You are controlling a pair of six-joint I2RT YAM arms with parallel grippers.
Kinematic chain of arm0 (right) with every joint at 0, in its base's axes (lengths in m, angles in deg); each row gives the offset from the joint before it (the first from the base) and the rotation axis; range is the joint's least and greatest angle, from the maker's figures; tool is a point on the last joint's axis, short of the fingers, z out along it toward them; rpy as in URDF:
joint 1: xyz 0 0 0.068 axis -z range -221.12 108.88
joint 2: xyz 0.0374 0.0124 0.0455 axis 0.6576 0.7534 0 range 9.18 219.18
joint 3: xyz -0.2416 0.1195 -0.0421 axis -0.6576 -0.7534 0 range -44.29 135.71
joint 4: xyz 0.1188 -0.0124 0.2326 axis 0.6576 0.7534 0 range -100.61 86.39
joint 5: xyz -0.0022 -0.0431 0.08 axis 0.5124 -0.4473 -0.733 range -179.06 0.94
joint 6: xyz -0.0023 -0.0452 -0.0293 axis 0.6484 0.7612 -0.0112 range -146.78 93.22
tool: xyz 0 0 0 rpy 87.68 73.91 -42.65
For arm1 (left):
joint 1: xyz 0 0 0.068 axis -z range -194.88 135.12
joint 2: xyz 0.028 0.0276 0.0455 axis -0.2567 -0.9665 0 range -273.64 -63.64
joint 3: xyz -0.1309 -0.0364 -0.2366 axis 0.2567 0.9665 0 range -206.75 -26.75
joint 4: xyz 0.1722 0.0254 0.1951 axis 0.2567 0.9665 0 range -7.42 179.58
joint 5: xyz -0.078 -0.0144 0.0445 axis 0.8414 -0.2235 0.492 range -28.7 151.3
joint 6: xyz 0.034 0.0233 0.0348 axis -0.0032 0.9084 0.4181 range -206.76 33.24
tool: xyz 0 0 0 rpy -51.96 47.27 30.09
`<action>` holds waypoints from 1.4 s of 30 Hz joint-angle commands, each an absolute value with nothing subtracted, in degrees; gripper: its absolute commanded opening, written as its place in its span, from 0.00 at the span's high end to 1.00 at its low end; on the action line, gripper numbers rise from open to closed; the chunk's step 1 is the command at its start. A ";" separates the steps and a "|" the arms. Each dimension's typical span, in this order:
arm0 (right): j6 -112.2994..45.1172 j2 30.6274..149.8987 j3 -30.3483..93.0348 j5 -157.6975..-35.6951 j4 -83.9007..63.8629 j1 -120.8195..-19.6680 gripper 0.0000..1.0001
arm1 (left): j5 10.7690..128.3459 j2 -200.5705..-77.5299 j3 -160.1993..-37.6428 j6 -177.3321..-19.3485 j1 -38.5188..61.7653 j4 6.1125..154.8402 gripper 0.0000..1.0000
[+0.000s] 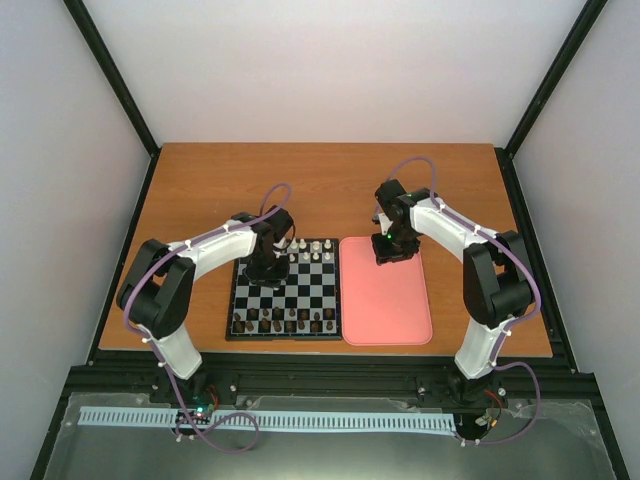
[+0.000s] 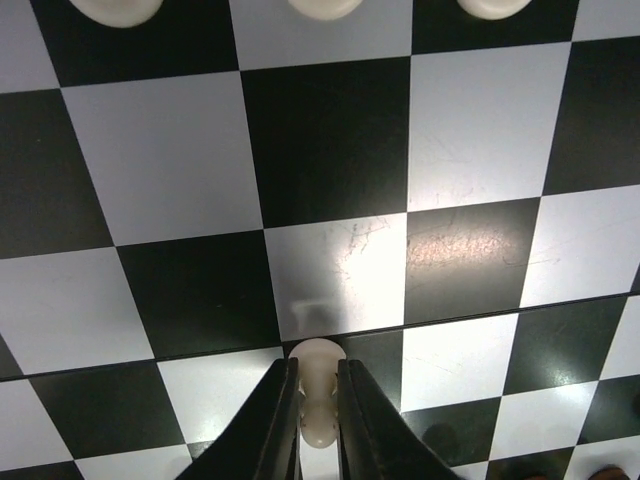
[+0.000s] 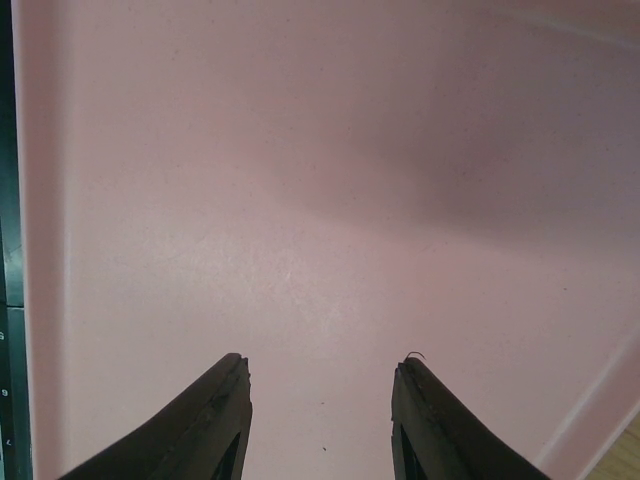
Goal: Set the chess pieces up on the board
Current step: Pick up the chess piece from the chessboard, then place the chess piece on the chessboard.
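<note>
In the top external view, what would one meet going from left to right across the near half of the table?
First the left arm → board → pink tray → right arm.

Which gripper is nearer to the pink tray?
Right. The right gripper is open directly over the pink tray; the left gripper is over the chessboard beside it, holding a white piece.
</note>
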State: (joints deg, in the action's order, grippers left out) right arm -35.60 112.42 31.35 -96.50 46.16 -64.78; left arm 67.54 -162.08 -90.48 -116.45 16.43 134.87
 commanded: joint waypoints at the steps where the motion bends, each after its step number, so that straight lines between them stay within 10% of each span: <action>1: -35.10 112.78 31.23 -96.26 45.81 -64.23 0.60 | 67.99 -162.64 -91.42 -115.33 17.03 134.43 0.88; 42: -34.40 114.01 31.96 -97.01 45.81 -64.23 0.60 | 59.37 -168.64 -104.71 -105.13 -0.77 141.37 0.89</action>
